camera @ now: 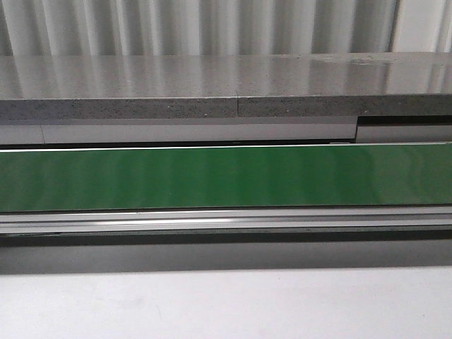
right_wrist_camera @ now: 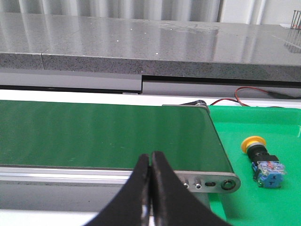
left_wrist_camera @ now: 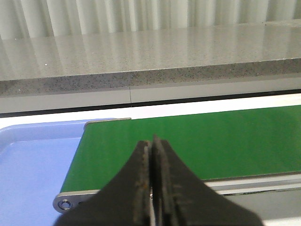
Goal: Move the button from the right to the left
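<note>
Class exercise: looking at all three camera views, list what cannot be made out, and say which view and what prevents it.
- Button: absent from front view, beyond its frame.
- Button's pale markings: right wrist view, too small to read.
- Blue tray: left wrist view, cut off by the edge.
- Left pincer and right pincer: outside front view.

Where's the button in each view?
Front: not in it.
Left wrist: not in it.
Right wrist: the button lies on its side on the bright green tray, beside the belt's end.
Shared landmark: the green conveyor belt.
</note>
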Robot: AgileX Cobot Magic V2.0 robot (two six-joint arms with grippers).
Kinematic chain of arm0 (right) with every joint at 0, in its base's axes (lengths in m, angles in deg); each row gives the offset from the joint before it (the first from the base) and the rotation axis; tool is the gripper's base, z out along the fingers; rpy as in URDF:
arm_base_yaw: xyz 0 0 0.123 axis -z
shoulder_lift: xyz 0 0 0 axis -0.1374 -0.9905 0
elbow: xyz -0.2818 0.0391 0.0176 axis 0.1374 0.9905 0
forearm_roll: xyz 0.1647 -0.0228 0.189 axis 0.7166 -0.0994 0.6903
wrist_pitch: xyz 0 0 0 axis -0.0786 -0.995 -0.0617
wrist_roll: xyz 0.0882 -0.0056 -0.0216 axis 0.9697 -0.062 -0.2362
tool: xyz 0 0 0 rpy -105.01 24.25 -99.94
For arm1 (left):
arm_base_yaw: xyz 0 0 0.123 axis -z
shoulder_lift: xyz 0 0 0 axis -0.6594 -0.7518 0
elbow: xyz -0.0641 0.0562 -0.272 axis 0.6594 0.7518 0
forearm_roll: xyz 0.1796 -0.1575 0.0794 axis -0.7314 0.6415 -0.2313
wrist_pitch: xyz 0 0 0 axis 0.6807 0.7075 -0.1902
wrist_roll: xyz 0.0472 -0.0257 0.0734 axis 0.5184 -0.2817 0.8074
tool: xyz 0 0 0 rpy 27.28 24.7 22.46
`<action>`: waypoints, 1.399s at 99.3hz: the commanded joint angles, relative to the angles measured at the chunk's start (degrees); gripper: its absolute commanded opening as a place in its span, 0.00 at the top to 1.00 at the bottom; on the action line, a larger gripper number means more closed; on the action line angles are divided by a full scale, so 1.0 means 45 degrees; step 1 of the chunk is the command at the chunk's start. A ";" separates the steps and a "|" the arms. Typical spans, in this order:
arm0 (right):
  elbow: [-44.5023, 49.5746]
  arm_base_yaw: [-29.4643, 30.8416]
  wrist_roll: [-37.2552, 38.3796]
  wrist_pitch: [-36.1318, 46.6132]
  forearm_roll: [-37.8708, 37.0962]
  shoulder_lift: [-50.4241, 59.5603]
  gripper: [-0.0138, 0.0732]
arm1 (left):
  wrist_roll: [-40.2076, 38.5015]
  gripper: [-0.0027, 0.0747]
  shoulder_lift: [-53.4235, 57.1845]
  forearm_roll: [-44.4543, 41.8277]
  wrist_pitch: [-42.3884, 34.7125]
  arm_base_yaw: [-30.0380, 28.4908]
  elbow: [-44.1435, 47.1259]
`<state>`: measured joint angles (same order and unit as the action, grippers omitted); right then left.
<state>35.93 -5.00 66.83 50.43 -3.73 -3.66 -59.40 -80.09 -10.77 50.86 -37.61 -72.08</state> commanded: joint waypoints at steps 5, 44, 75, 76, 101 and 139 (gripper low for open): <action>-0.0199 0.0041 0.0009 0.0941 -0.0132 0.0205 0.92 | -0.0021 0.99 0.0451 0.0026 -0.0953 0.0080 0.0318; -0.0199 0.0041 0.0009 0.0941 -0.0132 0.0205 0.92 | -0.0021 0.99 0.0451 0.0026 -0.0953 0.0080 0.0318; -0.0755 0.0041 0.0009 0.0147 -0.0132 0.0166 0.92 | -0.0021 0.99 0.0451 0.0026 -0.0953 0.0080 0.0318; -0.0806 0.0041 0.0009 0.0038 -0.0132 0.0145 0.92 | -0.0021 0.99 0.0451 0.0026 -0.0953 0.0080 0.0318; -0.3990 0.0041 0.0009 -0.4207 -0.0132 -0.1328 0.92 | -0.0021 0.99 0.0451 0.0026 -0.0953 0.0080 0.0318; -0.7844 0.0027 0.0009 -0.7060 0.0039 -0.6361 0.92 | -0.0021 0.99 0.0451 0.0026 -0.0953 0.0080 0.0318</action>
<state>4.82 -5.00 66.83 16.89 -3.82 -27.25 -59.40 -80.09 -10.77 50.86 -37.61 -72.08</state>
